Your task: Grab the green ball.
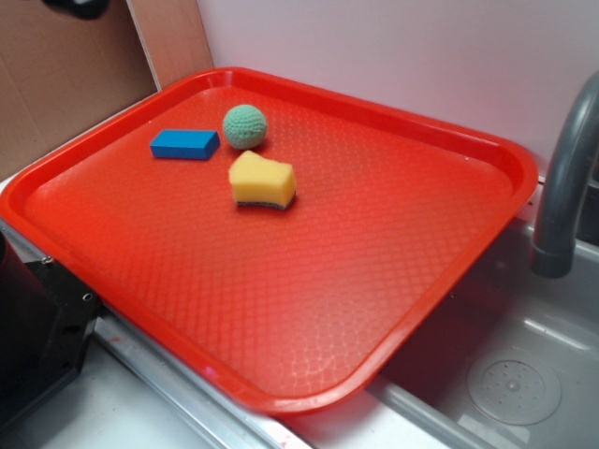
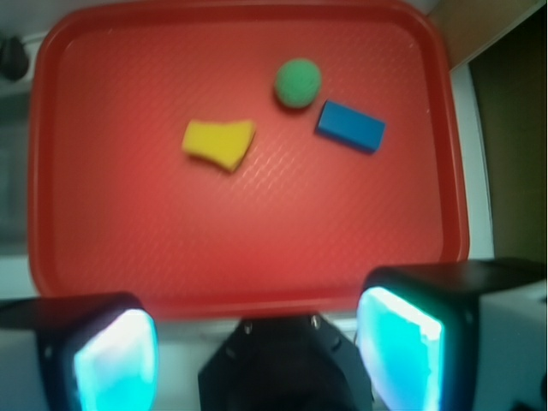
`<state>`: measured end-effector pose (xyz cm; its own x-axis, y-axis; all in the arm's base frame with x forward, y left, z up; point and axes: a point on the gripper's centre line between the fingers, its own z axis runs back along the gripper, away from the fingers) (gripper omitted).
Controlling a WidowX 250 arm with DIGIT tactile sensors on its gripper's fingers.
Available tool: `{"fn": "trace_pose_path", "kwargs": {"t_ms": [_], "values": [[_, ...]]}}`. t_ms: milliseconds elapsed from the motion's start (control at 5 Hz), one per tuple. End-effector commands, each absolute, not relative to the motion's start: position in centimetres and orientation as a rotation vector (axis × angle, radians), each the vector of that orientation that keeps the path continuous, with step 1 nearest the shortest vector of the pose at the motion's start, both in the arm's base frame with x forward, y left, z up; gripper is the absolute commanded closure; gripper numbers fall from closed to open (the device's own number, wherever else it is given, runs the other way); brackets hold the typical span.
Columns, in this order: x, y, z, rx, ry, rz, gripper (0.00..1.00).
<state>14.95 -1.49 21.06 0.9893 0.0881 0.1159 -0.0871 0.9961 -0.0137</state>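
A red tray (image 1: 402, 281) with a raised rim and a fine diamond texture fills most of the exterior view, lying partly over a grey sink (image 1: 524, 374). On it, toward 11 o'clock, a yellow sponge (image 1: 262, 180) with a dark underside lies flat. At 10 o'clock from the sponge, near but apart, lies a blue block (image 1: 184, 144). A grey faucet (image 1: 564, 187) curves down at 3 o'clock, beyond the tray's edge. A round drain (image 1: 514, 383) shows in the sink at 5 o'clock. A brown board (image 1: 65, 84) stands behind at 10 o'clock.

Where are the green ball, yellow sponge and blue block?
green ball (image 1: 245, 125), exterior view, centre of its knitted surface.
yellow sponge (image 1: 262, 178), exterior view, middle of its top face.
blue block (image 1: 183, 142), exterior view, top face.
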Motion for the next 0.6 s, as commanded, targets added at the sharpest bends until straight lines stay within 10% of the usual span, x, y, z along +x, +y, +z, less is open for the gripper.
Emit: {"fn": "trace_pose_path", "kwargs": {"t_ms": [0,400], "values": [[17.3,0.8,19.7,0.051,-0.220,0.255,0.00],[18.1,2.2,17.0,0.104,-0.260,0.358,0.00]]}}
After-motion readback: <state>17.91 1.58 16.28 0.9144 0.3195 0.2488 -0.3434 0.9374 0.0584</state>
